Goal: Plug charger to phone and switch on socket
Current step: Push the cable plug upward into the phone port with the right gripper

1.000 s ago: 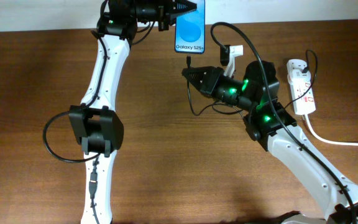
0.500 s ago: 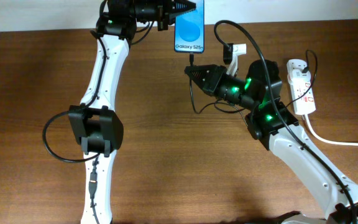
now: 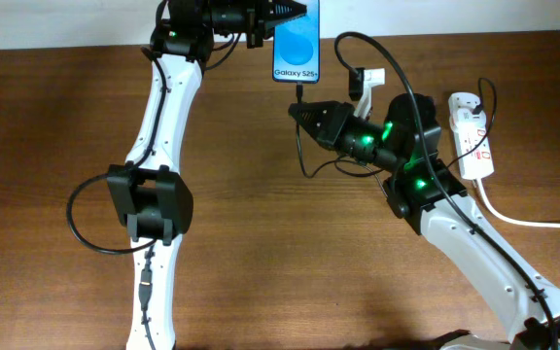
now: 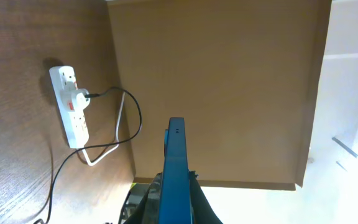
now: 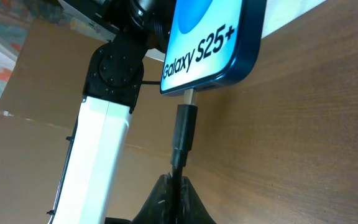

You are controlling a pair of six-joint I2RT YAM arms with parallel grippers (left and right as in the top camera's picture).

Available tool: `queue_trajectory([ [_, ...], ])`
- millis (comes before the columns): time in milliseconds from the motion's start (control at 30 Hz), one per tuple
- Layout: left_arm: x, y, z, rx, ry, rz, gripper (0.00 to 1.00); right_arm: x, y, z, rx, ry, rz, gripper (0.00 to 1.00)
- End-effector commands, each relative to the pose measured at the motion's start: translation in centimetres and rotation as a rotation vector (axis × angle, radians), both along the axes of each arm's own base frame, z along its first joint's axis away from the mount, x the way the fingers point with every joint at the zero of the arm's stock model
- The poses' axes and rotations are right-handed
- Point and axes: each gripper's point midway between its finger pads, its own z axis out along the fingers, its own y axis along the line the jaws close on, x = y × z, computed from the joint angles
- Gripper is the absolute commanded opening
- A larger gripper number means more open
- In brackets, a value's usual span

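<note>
My left gripper [image 3: 282,12] is shut on the phone [image 3: 297,51], holding it at the table's far edge; its blue screen reads "Galaxy S25+". In the left wrist view the phone [image 4: 175,168] shows edge-on between the jaws [image 4: 174,208]. My right gripper [image 3: 297,110] is shut on the charger [image 3: 299,93], a thin black cable, just below the phone. In the right wrist view the jaws [image 5: 178,180] pinch the cable, and the plug [image 5: 184,127] has its metal tip at the port in the phone's [image 5: 210,37] bottom edge. The white socket [image 3: 473,136] lies at the right.
The socket's thick white cord [image 3: 528,221] runs off to the right. A black cable loops from the socket [image 4: 70,106] along the table [image 4: 126,118]. Cardboard panels stand at the table's sides. Bare wooden tabletop [image 3: 280,253] lies between the arms.
My right gripper moved the plug forward and slightly right toward the phone's bottom edge between one second ago and half a second ago. It has been still since. The left arm has not moved.
</note>
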Motion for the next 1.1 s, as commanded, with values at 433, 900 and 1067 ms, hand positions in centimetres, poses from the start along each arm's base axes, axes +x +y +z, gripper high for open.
queue_trajectory([
  [433, -0.8, 0.1, 1.7, -0.012, -0.023, -0.02, 0.0, -0.2, 0.4, -0.1, -0.008, -0.005, 0.017, 0.04],
  [900, -1.1, -0.5, 1.7, -0.013, -0.023, -0.03, 0.0, -0.1, 0.4, 0.1, -0.006, -0.012, 0.017, 0.04],
  [1067, -1.3, -0.9, 1.8, -0.013, -0.023, -0.039, 0.0, -0.1, 0.4, 0.1, -0.006, -0.012, 0.017, 0.04],
])
